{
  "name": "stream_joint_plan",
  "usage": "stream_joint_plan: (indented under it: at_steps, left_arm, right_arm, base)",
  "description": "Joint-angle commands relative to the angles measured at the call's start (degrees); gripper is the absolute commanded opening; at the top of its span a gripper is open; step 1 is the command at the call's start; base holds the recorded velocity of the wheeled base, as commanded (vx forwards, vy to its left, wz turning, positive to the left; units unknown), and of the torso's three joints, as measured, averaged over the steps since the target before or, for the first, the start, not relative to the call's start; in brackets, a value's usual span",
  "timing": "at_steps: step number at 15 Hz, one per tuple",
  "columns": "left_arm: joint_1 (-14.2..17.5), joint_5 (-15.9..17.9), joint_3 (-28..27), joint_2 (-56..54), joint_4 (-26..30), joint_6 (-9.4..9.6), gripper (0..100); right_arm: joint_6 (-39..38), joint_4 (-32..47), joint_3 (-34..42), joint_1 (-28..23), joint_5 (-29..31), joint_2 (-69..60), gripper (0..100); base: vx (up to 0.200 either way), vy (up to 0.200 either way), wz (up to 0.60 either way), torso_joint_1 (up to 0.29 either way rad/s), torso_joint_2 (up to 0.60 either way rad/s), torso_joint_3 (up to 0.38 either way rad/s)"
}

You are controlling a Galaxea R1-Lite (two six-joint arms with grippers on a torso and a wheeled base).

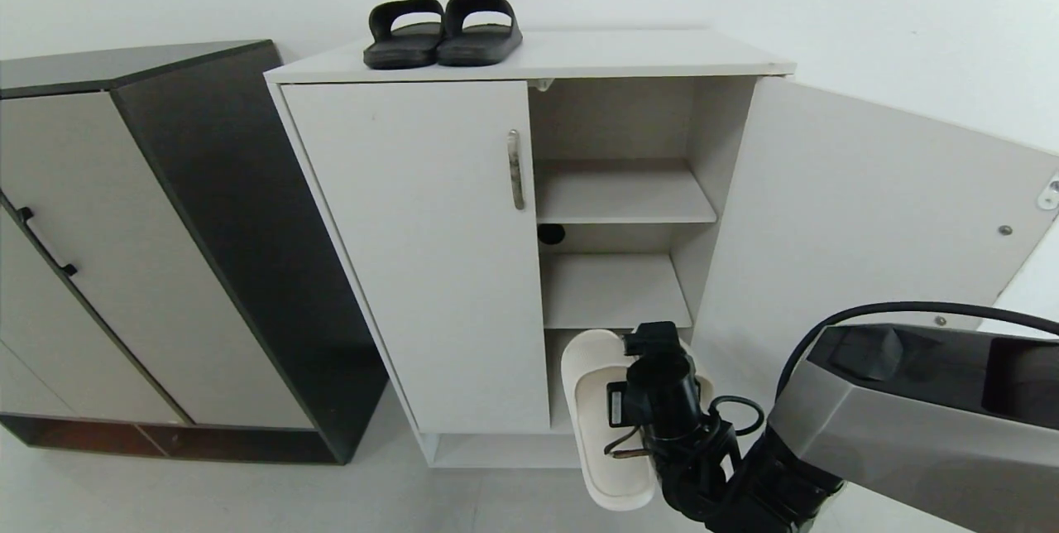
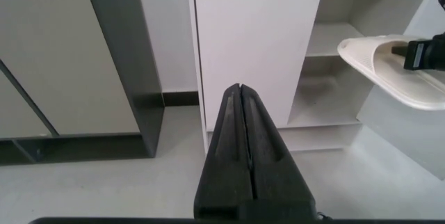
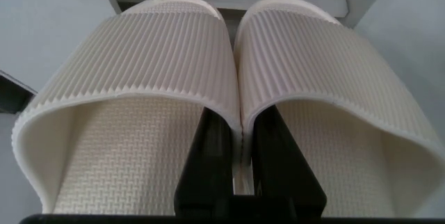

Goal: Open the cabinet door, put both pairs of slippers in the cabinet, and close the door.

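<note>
Right gripper [image 1: 654, 343] with white slippers [image 1: 591, 400], low before cabinet [image 1: 414, 252]

- We can read no letters, numbers or signs on the cabinet [image 1: 414, 252], the black slippers [image 1: 443, 30] or the cream slippers [image 1: 589, 434].
- We see a small dark tag [image 1: 615, 405] behind the right gripper [image 1: 655, 336], too small to make out.

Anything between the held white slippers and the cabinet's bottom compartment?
No, bare in the left wrist view: white slippers in the right gripper hang before the bottom compartment.
</note>
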State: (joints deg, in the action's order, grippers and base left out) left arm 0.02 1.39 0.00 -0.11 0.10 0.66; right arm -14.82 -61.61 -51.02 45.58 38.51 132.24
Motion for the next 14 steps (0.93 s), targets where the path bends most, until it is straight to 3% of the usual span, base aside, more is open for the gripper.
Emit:
stream_joint_plan:
  at_steps: [1, 8, 10, 13, 14]
  left_arm:
    - [0.1, 0.0, 0.0, 0.1, 0.0, 0.04, 0]
    - [0.1, 0.0, 0.0, 0.1, -0.1, 0.13, 0]
    - [0.1, 0.0, 0.0, 0.1, -0.1, 0.13, 0]
    - [0.1, 0.0, 0.0, 0.1, -0.1, 0.04, 0]
    - [0.1, 0.0, 0.0, 0.1, -0.1, 0.04, 0]
  right_arm:
    - [0.8, -0.7, -0.7, 0.0, 0.0, 1.0, 0]
    - [4.3, -1.3, -6.1, -1.2, -0.3, 2.7, 0]
    - [5.3, -6.3, -6.6, -1.3, -0.2, 4.8, 0]
    - [15.3, -21.7, -7.1, -2.6, -0.5, 10.7, 0]
    - [15.6, -21.8, -7.3, -2.7, -0.5, 11.1, 0]
  base:
    - [0.0, 0.0, 0.0, 0.007, 0.0, -0.203]
    - [0.0, 0.0, 0.0, 0.004, 0.0, -0.112]
    - [0.0, 0.0, 0.0, 0.0, 0.0, 0.0]
    - [0.0, 0.0, 0.0, 0.0, 0.0, 0.0]
    - [0.0, 0.0, 0.0, 0.0, 0.0, 0.0]
